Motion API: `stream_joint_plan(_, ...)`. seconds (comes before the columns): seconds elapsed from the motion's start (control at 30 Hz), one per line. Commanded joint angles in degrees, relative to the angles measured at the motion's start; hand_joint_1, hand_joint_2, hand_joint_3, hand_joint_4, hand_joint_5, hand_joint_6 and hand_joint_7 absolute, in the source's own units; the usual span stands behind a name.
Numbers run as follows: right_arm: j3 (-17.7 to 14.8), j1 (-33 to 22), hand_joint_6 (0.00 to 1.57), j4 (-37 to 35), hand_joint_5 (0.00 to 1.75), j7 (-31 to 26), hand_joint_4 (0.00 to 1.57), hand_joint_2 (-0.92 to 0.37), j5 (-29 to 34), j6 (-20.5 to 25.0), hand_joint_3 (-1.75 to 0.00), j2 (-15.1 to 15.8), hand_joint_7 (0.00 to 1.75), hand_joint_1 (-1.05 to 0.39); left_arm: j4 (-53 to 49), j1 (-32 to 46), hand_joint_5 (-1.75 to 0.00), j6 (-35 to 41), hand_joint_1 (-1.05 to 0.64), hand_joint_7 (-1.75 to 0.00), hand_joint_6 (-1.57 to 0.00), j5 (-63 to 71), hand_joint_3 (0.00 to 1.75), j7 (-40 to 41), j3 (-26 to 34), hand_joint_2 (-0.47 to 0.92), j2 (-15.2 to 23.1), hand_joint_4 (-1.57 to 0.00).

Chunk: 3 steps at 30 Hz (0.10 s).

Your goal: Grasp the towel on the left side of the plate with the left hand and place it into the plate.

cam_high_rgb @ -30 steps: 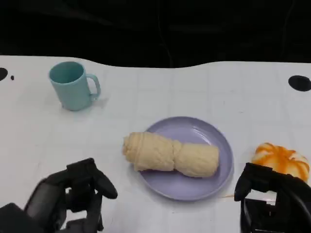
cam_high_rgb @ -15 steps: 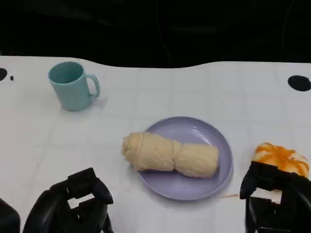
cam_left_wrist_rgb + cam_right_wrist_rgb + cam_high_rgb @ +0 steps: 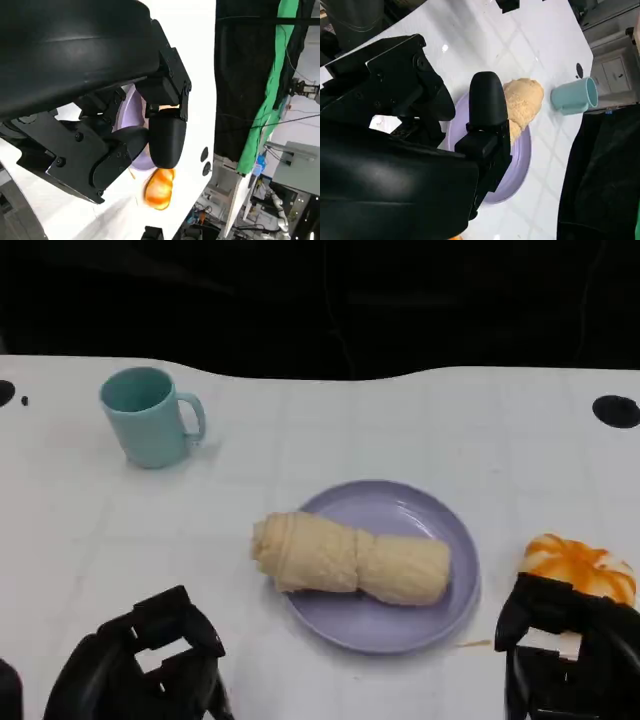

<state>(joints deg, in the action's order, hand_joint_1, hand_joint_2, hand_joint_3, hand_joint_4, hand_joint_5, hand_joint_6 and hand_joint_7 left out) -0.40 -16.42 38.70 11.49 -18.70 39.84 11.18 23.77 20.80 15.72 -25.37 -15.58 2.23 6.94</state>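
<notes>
Since the earlier frame, left hand (image 3: 140, 665) has drawn back toward the near table (image 3: 420, 430) edge, fingers closed and holding nothing. Towel (image 3: 350, 559), rolled, lies across the plate (image 3: 400, 630), one end overhanging its left rim. Right hand (image 3: 565, 655) rests just beside an orange object (image 3: 580, 562), empty, fingers closed. Mug (image 3: 150, 417) stands upright far left, well apart.
</notes>
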Motion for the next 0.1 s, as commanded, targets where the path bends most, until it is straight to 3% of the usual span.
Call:
stream_joint_plan(0.03, -0.35, 0.28, 0.6, -0.49, 1.75, -0.02, 0.82, -0.59, 0.3, -0.64, -1.41, 0.7, 1.75, 0.05, -0.26, -0.69, -1.75, 0.5, -0.13, -1.49, -0.84, -0.91, 1.31, -0.54, 0.87, 0.43, 0.32, -0.85)
stream_joint_plan(0.1, -0.15, 0.36, 0.6, -0.71, 1.75, -0.16, 0.82, -0.59, 0.44, -0.66, -1.41, 0.58, 1.75, 0.04, -0.6, -0.82, -1.75, 0.26, -0.11, -1.5, -0.82, -1.01, 1.33, -0.77, 1.06, 0.43, 0.33, -0.84)
